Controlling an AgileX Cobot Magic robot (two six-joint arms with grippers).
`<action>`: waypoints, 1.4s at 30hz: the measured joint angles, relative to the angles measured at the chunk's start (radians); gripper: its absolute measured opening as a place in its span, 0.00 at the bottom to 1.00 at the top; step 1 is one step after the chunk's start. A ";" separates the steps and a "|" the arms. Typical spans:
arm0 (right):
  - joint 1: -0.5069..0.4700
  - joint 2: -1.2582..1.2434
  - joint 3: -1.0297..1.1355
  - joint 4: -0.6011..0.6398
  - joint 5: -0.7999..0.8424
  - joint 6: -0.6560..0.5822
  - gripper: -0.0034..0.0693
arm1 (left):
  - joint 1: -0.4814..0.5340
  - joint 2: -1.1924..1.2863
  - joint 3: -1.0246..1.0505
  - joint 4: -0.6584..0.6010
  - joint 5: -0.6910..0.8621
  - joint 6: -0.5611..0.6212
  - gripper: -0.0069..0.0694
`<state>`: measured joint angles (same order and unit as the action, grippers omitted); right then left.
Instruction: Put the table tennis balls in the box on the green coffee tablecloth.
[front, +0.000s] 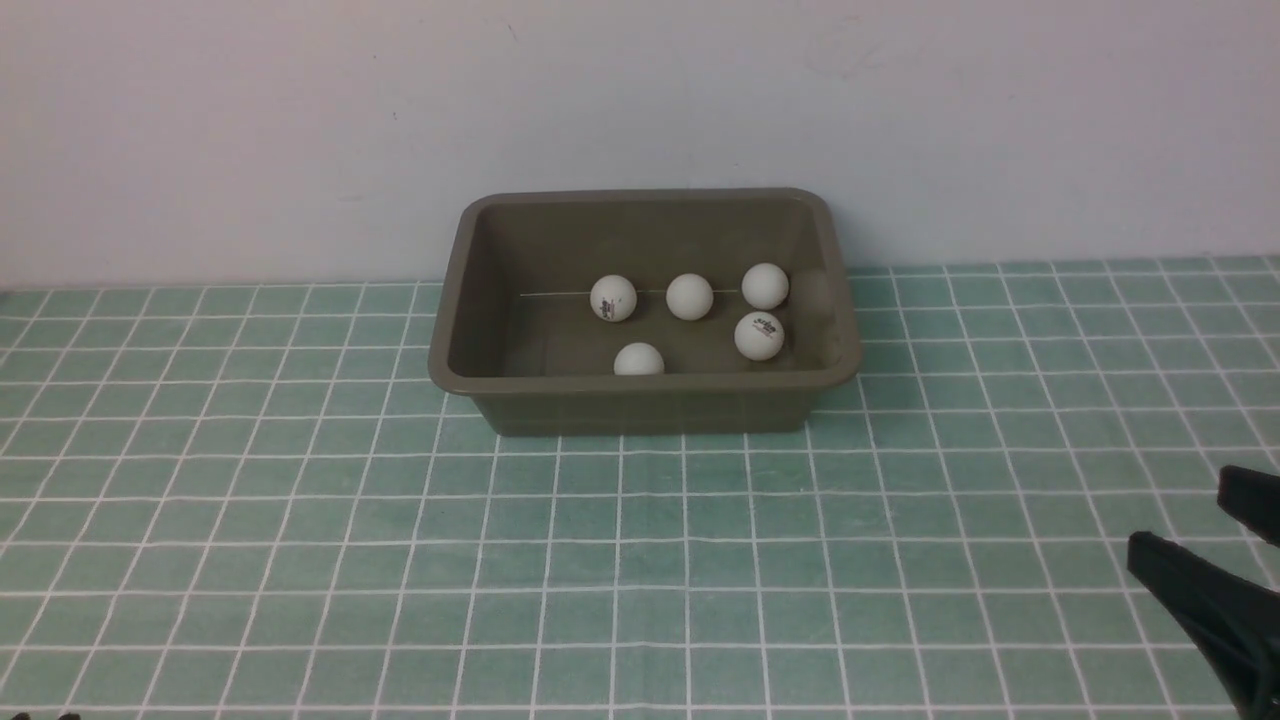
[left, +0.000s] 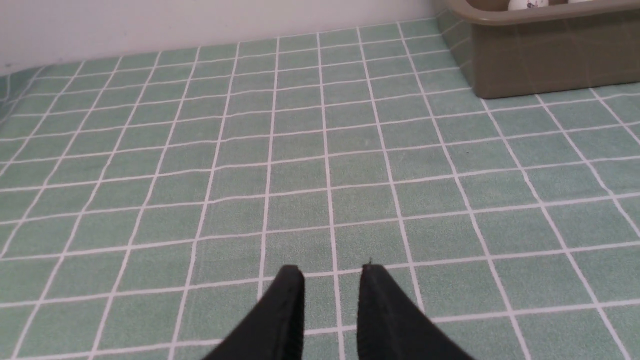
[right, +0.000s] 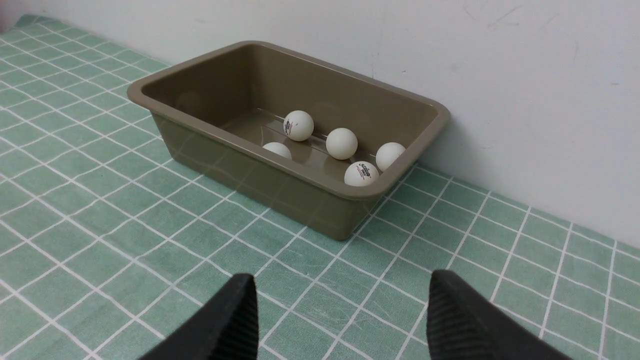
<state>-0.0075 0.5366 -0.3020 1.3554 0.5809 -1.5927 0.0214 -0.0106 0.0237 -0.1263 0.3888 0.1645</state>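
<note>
White table tennis balls (front: 689, 297) lie in the box (front: 640, 405), well apart from the right tool (front: 1190, 520).

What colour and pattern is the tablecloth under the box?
Light green tablecloth with a grid of thin white lines; clearest in the front view.

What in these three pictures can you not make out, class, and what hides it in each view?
- Front view: the near ball is half hidden by the box wall.
- Front view: the right gripper is cut off by the edge.
- Left wrist view: the box inside is cut off by the frame.
- The ball logos are too small to read.
</note>
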 joint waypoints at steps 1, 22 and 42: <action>0.000 0.000 0.000 0.000 0.000 0.000 0.62 | -0.007 0.000 0.001 0.007 -0.002 -0.004 0.28; 0.000 0.000 0.000 0.000 0.000 0.000 0.62 | -0.019 0.000 0.001 0.100 -0.002 -0.139 0.28; 0.000 0.000 0.000 0.000 0.000 0.000 0.62 | -0.019 0.000 0.001 0.100 -0.002 -0.139 0.28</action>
<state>-0.0075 0.5366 -0.3020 1.3554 0.5809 -1.5927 0.0020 -0.0106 0.0247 -0.0263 0.3873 0.0252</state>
